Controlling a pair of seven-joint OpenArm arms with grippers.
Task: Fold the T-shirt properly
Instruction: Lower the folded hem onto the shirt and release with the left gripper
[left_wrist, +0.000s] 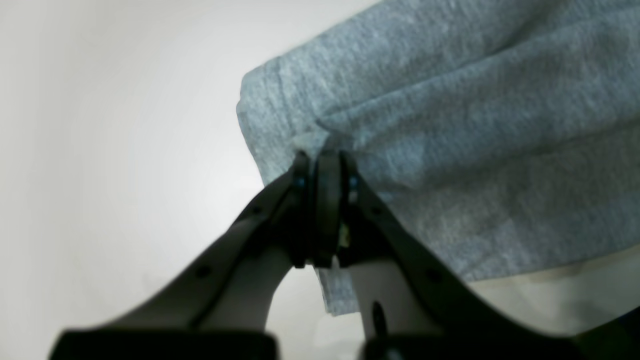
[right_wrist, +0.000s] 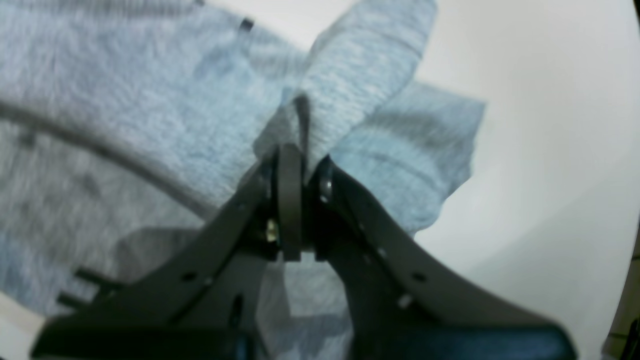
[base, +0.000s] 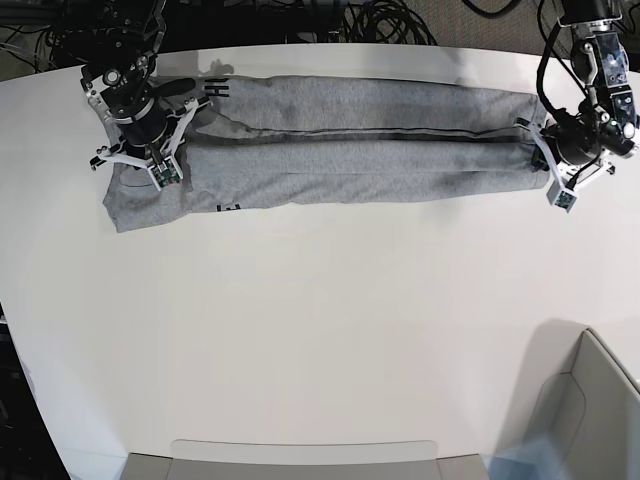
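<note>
Left wrist view: the left claw (left_wrist: 325, 167) fills the lower middle of the frame, its two dark fingers pressed together on a pinch of heather-grey cloth. The T-shirt (left_wrist: 450, 150) spreads from that pinch across the upper right, in soft folds, with one rounded corner at the centre top. A strip of the same cloth hangs below the clamp at the bottom centre. The left half of the frame is bare white bench (left_wrist: 100, 150) (out of focus throughout).

Right wrist view: the right claw (right_wrist: 300, 167) sits at the centre, clamped on a raised ridge of the T-shirt (right_wrist: 150, 110), which stands up above the fingertips toward the top centre. The rest of the garment covers the left half of the frame; a few small black marks show on it at the upper left and lower left. White bench (right_wrist: 550, 150) takes the right side.

Base view: the T-shirt (base: 350, 150) lies as a long horizontal band across the upper part of the bench (base: 320, 330), folded lengthwise along a dark crease. The right claw (base: 150, 150) grips its end at the upper left, the left claw (base: 545, 155) its end at the upper right. Bits of black lettering (base: 218, 90) peek out near the left end. A grey bin (base: 585, 420) sits in the lower right corner.
</note>
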